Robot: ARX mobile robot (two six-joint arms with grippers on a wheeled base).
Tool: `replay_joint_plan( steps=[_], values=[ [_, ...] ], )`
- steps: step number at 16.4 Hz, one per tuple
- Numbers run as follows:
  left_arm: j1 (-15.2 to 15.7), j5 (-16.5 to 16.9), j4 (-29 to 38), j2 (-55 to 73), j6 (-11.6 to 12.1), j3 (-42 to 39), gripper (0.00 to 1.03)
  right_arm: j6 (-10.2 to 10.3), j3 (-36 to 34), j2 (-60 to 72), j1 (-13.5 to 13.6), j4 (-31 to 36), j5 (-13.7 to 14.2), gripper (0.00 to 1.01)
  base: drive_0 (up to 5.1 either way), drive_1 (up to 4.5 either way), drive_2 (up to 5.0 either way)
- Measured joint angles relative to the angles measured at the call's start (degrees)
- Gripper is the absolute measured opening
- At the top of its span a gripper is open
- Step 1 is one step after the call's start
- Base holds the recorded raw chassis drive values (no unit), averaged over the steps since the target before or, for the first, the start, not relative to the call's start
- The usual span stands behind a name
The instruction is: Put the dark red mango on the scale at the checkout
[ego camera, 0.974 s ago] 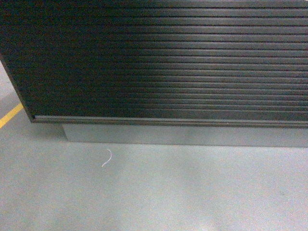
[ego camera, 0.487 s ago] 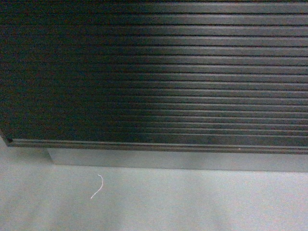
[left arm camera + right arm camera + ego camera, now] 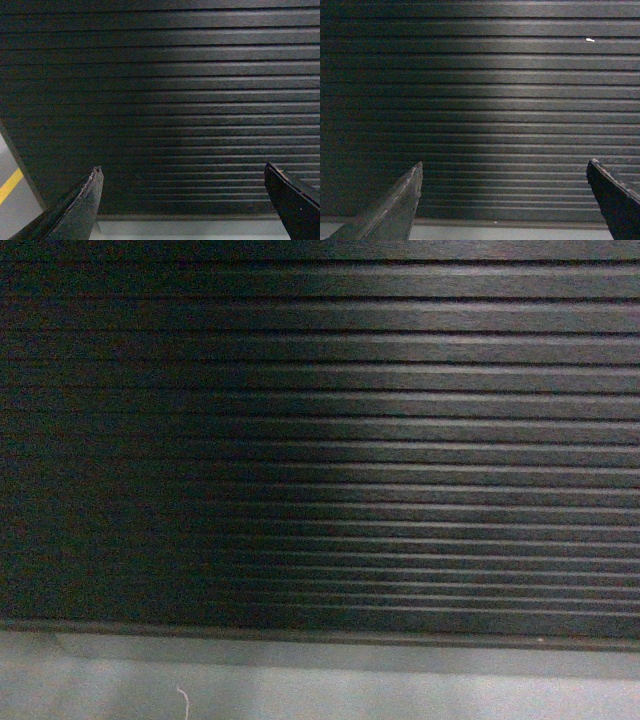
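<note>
- Dark ribbed slats fill all three views: you are nose-up against the checkout [image 3: 320, 440] front, with only a strip of grey plinth [image 3: 330, 660] and floor [image 3: 400, 698] along the bottom of the head view.
- A thin pale thread [image 3: 184, 700] lies on the floor near the lower left.
- Left gripper [image 3: 182, 200]: fingers spread wide, nothing between them, pointed at the slats. A yellow floor line [image 3: 10, 185] shows past the counter's left edge.
- Right gripper [image 3: 505, 197]: likewise released and empty.
- The dark red mango and the scale are in none of the views; where they sit cannot be told from here, presumably on top of the counter.
- Judgement: you are in the approach, with no pick begun.
- To do it well: you need the counter top in sight before reaching, so raise the head view or the arms above the slatted front.
- Keep the fingertips clear of the slats as you lift; they look close.
- Find the mango first, then the scale.
</note>
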Motion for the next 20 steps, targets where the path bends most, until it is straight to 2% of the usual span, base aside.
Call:
replay_joint_plan(
  steps=[20],
  values=[
    [0.0, 0.0, 0.0, 0.0, 0.0, 0.0, 0.98, 0.0, 0.0, 0.0, 0.0, 0.0, 0.0, 0.98, 0.0, 0.0, 0.0]
  ],
)
